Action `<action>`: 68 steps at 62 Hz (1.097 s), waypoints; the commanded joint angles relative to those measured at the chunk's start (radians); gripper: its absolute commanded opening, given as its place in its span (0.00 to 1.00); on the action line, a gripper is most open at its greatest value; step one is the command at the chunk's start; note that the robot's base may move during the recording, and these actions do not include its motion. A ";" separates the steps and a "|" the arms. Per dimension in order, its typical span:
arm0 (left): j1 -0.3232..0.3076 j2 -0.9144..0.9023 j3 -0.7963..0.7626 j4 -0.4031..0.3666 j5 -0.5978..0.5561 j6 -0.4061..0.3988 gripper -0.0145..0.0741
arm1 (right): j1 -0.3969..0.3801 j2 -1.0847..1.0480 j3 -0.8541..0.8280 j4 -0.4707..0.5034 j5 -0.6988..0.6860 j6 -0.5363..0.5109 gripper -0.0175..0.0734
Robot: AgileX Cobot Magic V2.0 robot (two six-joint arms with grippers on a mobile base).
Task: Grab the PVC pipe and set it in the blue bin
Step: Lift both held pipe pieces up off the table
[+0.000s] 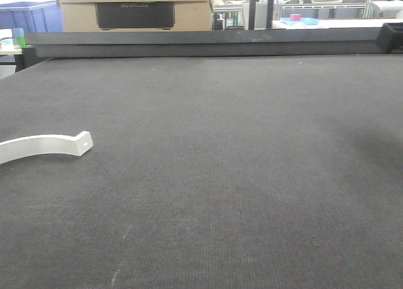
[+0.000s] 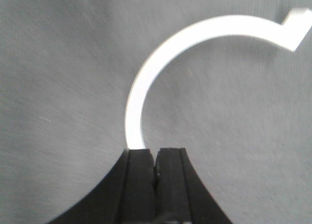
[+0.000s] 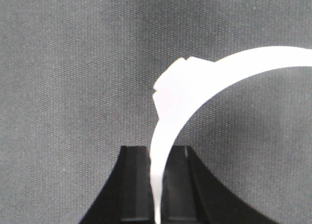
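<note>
The curved white strips are the PVC pipe. My right gripper [image 3: 161,153] is shut on a curved flat white strip [image 3: 180,87], which rises from between its fingers and arcs off to the right above the dark mat. My left gripper [image 2: 156,153] is shut, with its jaws pressed together and nothing between them. Another curved white strip [image 2: 195,33] lies on the mat just beyond its left finger. In the front view a curved white strip [image 1: 44,144] with a hole near its end lies at the left. Neither gripper appears there. A blue bin [image 1: 31,18] stands far back left, beyond the table.
A dark textured mat [image 1: 220,175] covers the table. A raised black bar [image 1: 201,42] runs along its far edge. Behind it stand a cardboard box [image 1: 135,5] and metal shelving with a small pink object [image 1: 295,16].
</note>
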 commanded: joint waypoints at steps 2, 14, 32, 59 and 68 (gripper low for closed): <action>0.003 -0.003 0.044 -0.029 -0.063 0.009 0.04 | 0.000 -0.009 0.005 -0.010 -0.011 0.002 0.01; 0.052 -0.001 0.062 -0.031 -0.087 0.015 0.04 | 0.000 -0.009 0.005 -0.010 -0.004 0.002 0.01; 0.081 -0.001 0.062 -0.068 -0.087 0.124 0.04 | 0.000 -0.009 0.005 -0.010 -0.009 0.002 0.01; 0.082 -0.001 0.111 -0.035 -0.140 0.125 0.48 | 0.000 -0.009 0.032 -0.010 -0.013 0.002 0.01; 0.082 0.011 0.123 -0.037 -0.173 0.125 0.48 | 0.000 -0.009 0.034 -0.010 -0.013 0.002 0.01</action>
